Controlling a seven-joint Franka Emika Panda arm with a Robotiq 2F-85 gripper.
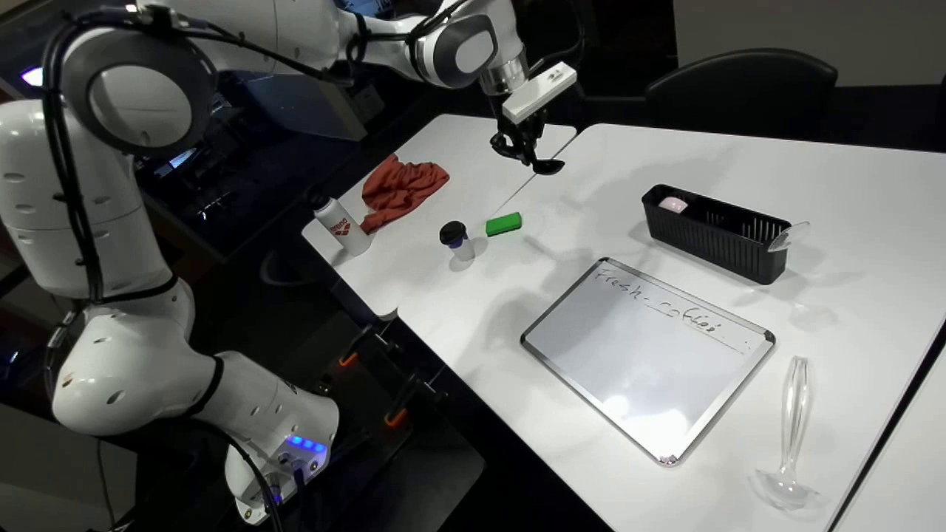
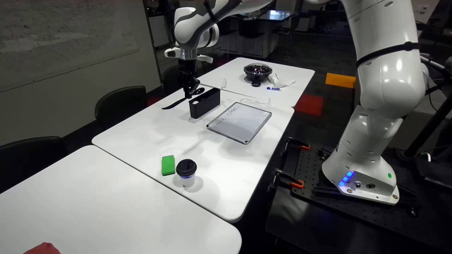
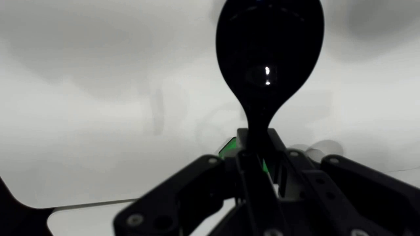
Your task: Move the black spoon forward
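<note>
Wrist view: fingers [image 3: 277, 141] pinch black spoon [image 3: 264, 80], bowl at 12 o'clock, axis 12–6; bottle [image 1: 344, 227] only in an exterior view.

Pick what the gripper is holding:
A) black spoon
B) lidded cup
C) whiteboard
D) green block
A: the wrist view shows the black spoon pinched in the gripper just behind its bowl.
</note>
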